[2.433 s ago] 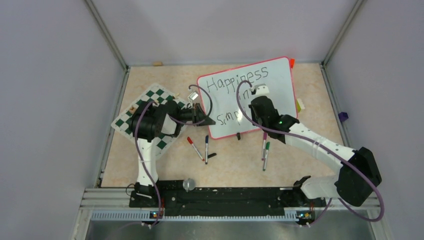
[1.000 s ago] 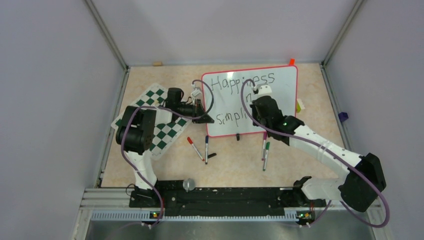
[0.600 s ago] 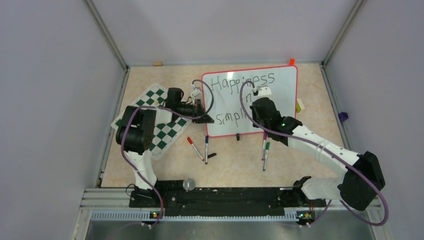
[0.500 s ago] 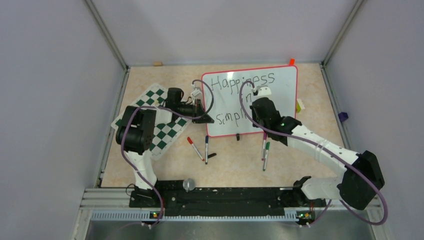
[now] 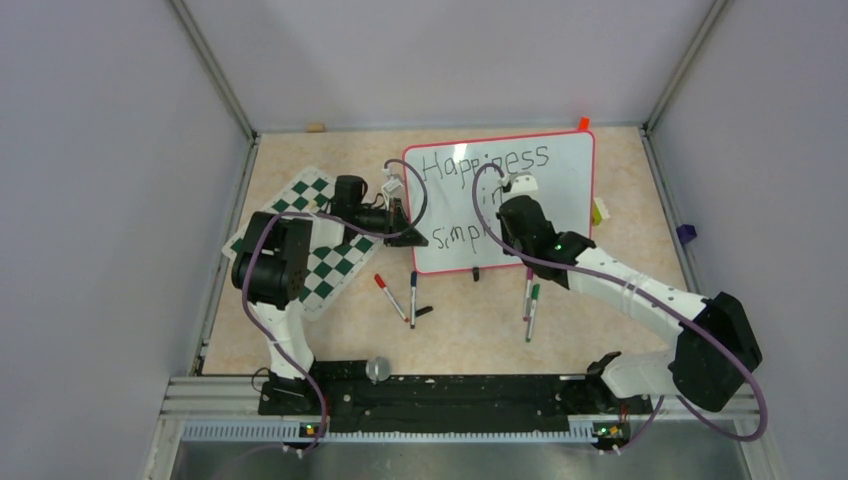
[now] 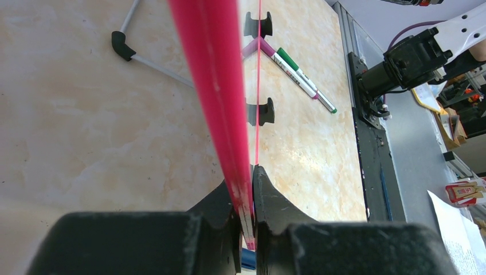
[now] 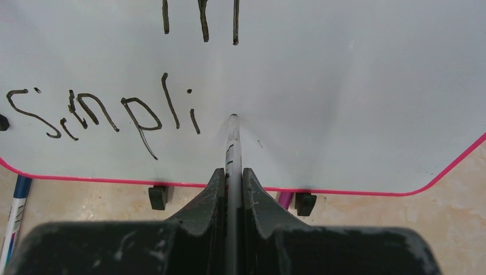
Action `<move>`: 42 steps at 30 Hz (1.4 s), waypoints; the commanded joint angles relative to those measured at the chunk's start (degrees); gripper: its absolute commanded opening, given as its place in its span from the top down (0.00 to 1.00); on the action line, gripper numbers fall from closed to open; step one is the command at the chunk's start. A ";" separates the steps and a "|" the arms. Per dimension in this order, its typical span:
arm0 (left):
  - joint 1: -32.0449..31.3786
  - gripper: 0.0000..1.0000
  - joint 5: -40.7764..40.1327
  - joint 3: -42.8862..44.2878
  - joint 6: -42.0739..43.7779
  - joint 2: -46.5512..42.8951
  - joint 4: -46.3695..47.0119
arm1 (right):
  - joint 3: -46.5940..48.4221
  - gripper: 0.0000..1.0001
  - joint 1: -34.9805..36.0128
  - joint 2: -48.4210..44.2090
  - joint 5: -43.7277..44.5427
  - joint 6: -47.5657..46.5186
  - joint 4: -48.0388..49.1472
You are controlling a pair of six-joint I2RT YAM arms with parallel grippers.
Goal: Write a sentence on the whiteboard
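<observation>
Now, left end effector (image 6: 246,220) pinches the whiteboard (image 6: 213,86), right end effector (image 7: 232,192) pinches a marker (image 7: 232,143).

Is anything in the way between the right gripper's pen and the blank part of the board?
Nothing visible: the marker in the right gripper meets the whiteboard just after "Simpli", bare white beside it.

left tool (image 6: 245,183) pinched closed, pointing right | right tool (image 7: 232,172) clamped closed, reaching forward-left

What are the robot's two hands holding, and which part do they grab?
The left gripper pinches the whiteboard by its red frame edge. The right gripper holds a dark marker by its barrel, tip toward the board.
</observation>
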 commanded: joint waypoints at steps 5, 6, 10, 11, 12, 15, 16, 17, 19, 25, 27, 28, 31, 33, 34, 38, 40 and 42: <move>-1.00 1.00 -2.02 -1.75 6.76 2.31 -6.26 | 0.41 1.00 0.48 1.14 -2.16 -1.19 4.42; -1.00 1.00 -1.98 -1.75 6.72 2.41 -6.28 | 0.14 1.00 0.43 1.14 -2.51 -1.13 4.34; -1.00 1.00 -2.01 -1.75 6.77 2.39 -6.27 | -1.16 1.00 0.50 0.70 -3.96 -0.92 4.08; -1.00 1.00 -2.05 -1.75 6.76 2.40 -6.30 | -1.61 1.00 0.49 0.45 -4.23 -0.89 3.99; -1.00 1.00 -1.98 -1.75 6.72 2.38 -6.31 | -1.87 1.00 0.49 0.18 -4.33 -0.87 3.88; -1.00 1.00 -2.06 -1.71 6.71 2.38 -6.34 | -2.62 1.00 0.53 -0.63 -4.38 -0.81 3.24; -1.00 1.00 -2.10 -1.74 6.71 2.34 -6.34 | -2.70 1.00 0.51 -0.83 -4.16 -0.72 2.85; -1.00 1.00 -2.04 -1.75 6.80 2.35 -6.36 | -2.70 1.00 0.49 -0.93 -3.75 -0.71 2.28; -1.00 1.00 -2.06 -1.75 6.79 2.29 -6.36 | -2.59 1.00 0.51 -1.13 -2.64 -0.65 1.09; -1.00 1.00 -2.15 -1.75 6.92 2.32 -6.43 | -1.64 1.00 0.57 -1.54 1.22 -0.43 -1.56; -1.00 1.00 -2.15 -1.75 6.90 2.26 -6.50 | -1.16 1.00 0.52 -1.76 2.06 -0.37 -1.62; -1.00 1.00 -2.09 -1.75 6.94 2.28 -6.49 | -0.90 1.00 0.48 -1.97 2.19 -0.28 -1.61; -1.00 1.00 -2.17 -1.76 7.04 2.22 -6.54 | -0.28 1.00 0.53 -2.56 3.07 -0.26 -1.26; -1.00 1.00 -2.18 -1.75 7.01 2.21 -6.57 | 0.31 1.00 0.48 -3.26 2.75 -0.44 -1.25; -1.00 1.00 -2.20 -1.75 7.01 2.24 -6.59 | 0.59 1.00 0.44 -3.75 2.33 -0.51 -1.20; -1.00 1.00 -2.15 -1.75 7.09 2.10 -6.70 | 0.93 1.00 0.42 -6.17 0.21 -0.46 -1.15; -1.00 1.00 -2.15 -1.75 7.07 2.12 -6.71 | 0.83 1.00 0.23 -7.09 0.16 -0.43 -1.11; -1.00 1.00 -2.16 -1.75 7.12 2.10 -6.70 | 0.92 1.00 -0.24 -7.30 0.22 -0.46 -0.96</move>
